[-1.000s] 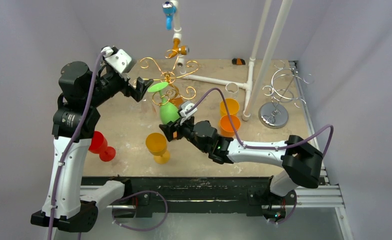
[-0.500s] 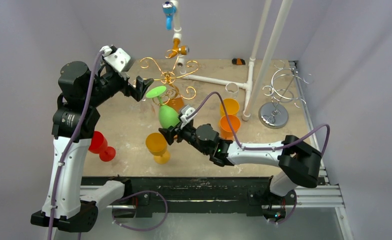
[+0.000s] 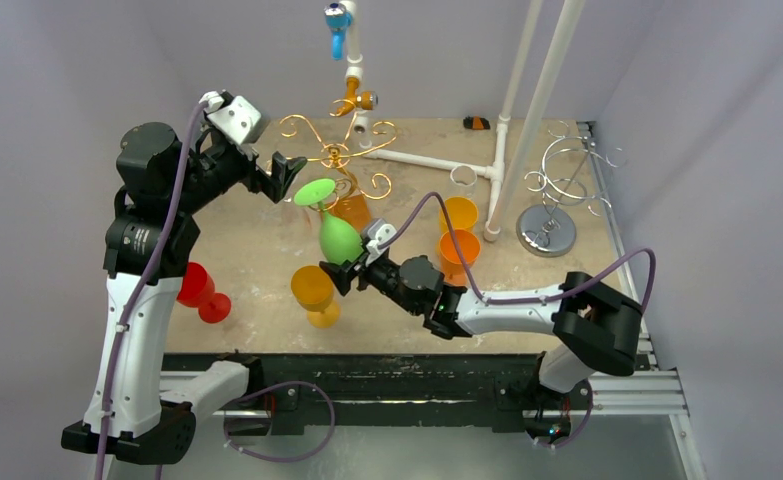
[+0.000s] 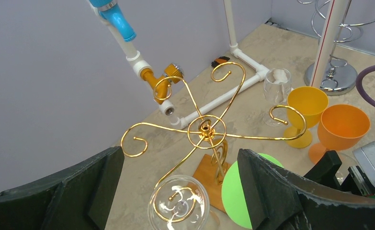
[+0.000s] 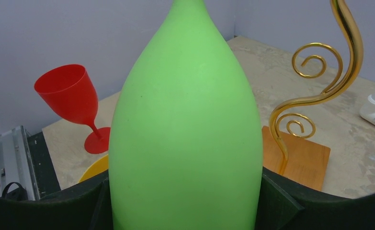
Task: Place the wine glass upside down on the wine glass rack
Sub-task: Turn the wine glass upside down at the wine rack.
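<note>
Wine glass (image 3: 338,238) in right tool (image 3: 351,271) has drawn back from gold rack (image 3: 335,155).

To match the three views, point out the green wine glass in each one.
Top external: the green wine glass is at centre, foot up, just on the near side of the gold rack.
Left wrist: bottom centre, partly hidden.
Right wrist: it fills the middle.
Shared landmark: the gold rack, at centre in the left wrist view and at the right edge in the right wrist view.
</note>
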Action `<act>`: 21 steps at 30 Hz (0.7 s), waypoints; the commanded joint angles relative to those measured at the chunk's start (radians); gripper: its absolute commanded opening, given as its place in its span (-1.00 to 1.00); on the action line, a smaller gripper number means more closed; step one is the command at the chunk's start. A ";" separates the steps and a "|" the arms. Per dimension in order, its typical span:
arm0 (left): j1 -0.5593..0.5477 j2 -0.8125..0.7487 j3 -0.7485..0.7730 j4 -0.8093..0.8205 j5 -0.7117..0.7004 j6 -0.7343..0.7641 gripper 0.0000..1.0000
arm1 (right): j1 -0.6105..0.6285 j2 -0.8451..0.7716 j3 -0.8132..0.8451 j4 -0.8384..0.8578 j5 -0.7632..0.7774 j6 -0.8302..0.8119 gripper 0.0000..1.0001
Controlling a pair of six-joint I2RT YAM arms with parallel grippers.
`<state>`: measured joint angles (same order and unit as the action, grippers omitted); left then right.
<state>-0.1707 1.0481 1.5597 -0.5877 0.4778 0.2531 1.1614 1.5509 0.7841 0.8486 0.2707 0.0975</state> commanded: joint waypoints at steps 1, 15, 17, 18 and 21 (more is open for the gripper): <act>0.002 0.001 0.034 0.027 -0.015 -0.024 0.93 | 0.011 -0.034 -0.025 0.097 -0.004 -0.031 -0.06; 0.002 0.003 0.034 0.026 -0.021 -0.015 0.93 | 0.013 0.012 -0.066 0.191 0.099 0.024 0.42; 0.002 0.004 0.034 0.028 -0.023 -0.014 0.93 | 0.013 0.018 -0.071 0.190 0.114 0.029 0.54; 0.002 0.004 0.034 0.028 -0.021 -0.015 0.93 | 0.013 0.020 -0.070 0.183 0.118 0.028 0.59; 0.002 0.004 0.035 0.030 -0.020 -0.015 0.93 | 0.012 0.021 -0.062 0.157 0.134 0.039 0.82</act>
<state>-0.1707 1.0534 1.5597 -0.5877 0.4717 0.2535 1.1667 1.5684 0.7223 0.9726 0.3519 0.1181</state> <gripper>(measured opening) 0.966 0.837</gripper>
